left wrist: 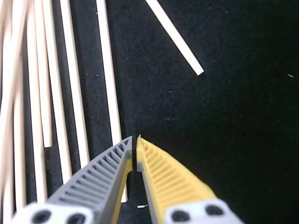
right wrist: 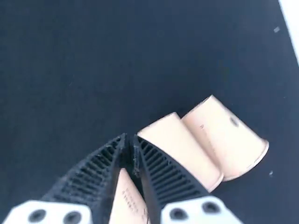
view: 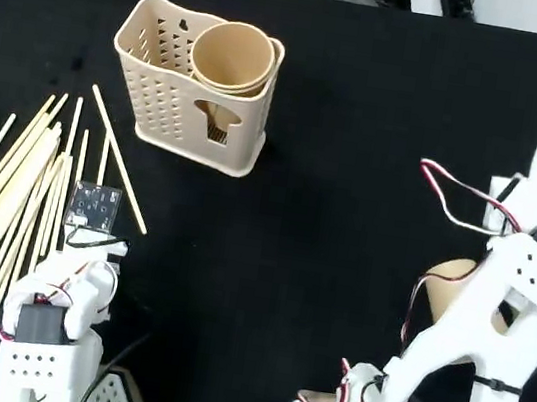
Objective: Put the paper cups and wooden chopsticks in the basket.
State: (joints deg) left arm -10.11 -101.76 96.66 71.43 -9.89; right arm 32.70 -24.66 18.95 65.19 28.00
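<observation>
Left gripper: clenched, the grey and yellow fingers meeting at their tips with nothing seen between them, low over the black table.
Chopstick by the grey finger: lies flat on the table and runs right under that finger's tip; touching or just clear, that cannot be told.
Wooden chopsticks: spread in a loose fan on the table's left side, well apart from the basket, most of them lying roughly parallel. One stray stick slants out from the bundle toward the basket.
Left arm: at the near-left corner, its wrist over the near edge of the fan.
Right gripper: closed too, black fingertips together. A cup's pale side shows in the gap behind the tips, and whether it is pinched cannot be told.
Loose paper cups: on their sides on the table, one next to another, just beside the right gripper's tips. From above, a pale curve of them peeks out beneath the right arm.
Basket: cream, perforated, upright at the far left-centre of the table.
Stacked paper cups: standing mouth-up inside the basket, against its right end.
</observation>
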